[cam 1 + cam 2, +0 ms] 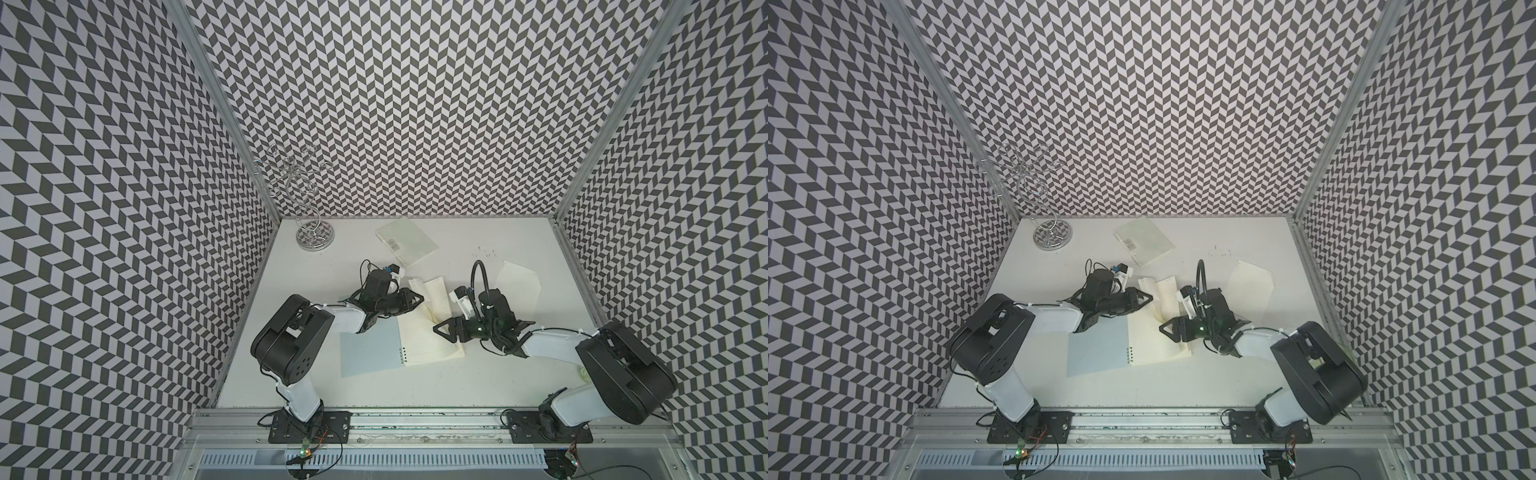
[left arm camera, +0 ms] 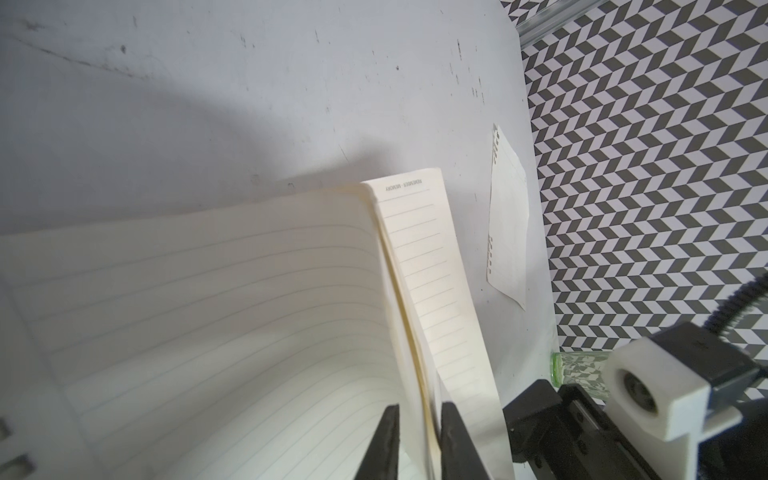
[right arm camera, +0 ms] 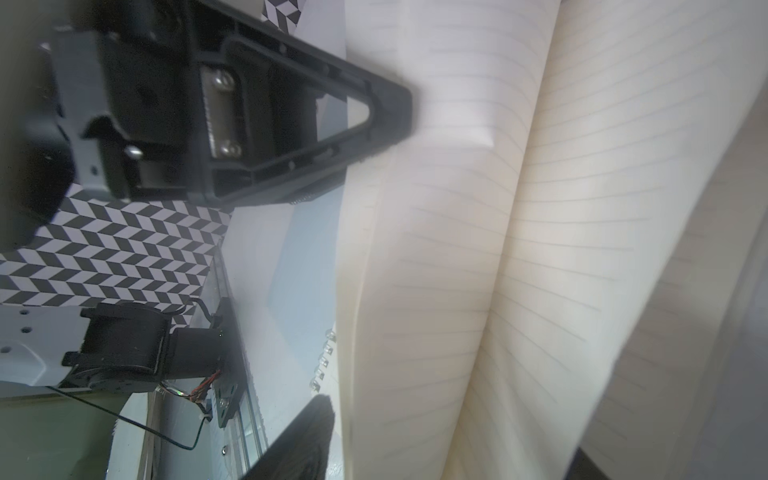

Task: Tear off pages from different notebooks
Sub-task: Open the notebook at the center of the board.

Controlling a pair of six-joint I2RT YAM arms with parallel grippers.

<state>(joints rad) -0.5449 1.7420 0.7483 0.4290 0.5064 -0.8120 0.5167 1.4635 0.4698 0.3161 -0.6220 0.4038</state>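
Narrowly parted, left tool point(image 2: 419, 411) pinches pages point(image 2: 291, 291) (lifted).

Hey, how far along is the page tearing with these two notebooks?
Done: one torn-out page lies loose on the table. In hand: the larger notebook is open, and the left gripper has its jaws closed on lifted pages, apparently not yet torn free. Left: tearing those off, then the smaller notebook, which lies closed at the back.
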